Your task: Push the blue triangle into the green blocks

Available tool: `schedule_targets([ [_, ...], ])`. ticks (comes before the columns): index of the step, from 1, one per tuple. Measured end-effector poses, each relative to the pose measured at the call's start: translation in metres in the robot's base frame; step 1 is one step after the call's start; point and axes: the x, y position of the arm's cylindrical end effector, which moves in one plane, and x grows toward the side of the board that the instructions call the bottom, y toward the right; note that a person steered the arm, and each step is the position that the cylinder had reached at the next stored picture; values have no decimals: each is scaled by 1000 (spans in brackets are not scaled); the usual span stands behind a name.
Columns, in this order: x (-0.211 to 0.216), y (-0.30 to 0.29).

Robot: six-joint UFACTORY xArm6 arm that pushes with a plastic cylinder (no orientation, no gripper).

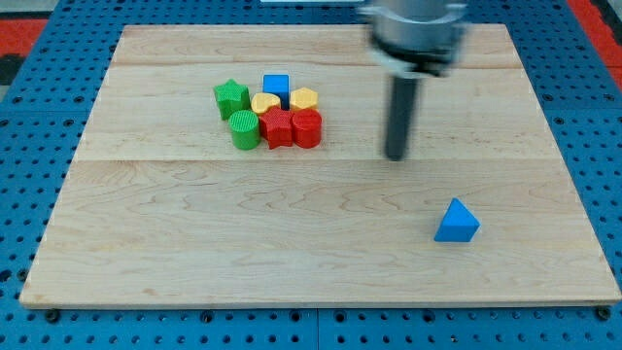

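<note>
I am at the approach step: no contact with the small blue triangle block (457,222) yet. My tip (396,156), the lower end of the dark rod, rests on the pale wooden tabletop (292,262). There is no hand on this rig, so nothing is apart, together or clamped.

From my tip, the blue triangle block lies toward the view's bottom right, near but clearly apart. The green star block (230,96) and green cylinder block (244,129) sit well to my tip's left, at the left edge of a cluster with red, yellow and blue blocks.

Next, I judge, I must circle to the triangle's far right side, then push it leftward and slightly upward.
</note>
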Motion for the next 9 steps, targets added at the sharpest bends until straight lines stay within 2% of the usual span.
schedule_targets([
  [1,78,74],
  [2,95,36],
  [3,57,-51],
  [4,52,-88],
  [5,61,2],
  [6,102,10],
  [7,103,-91],
  [8,65,-184],
  [9,89,-171],
])
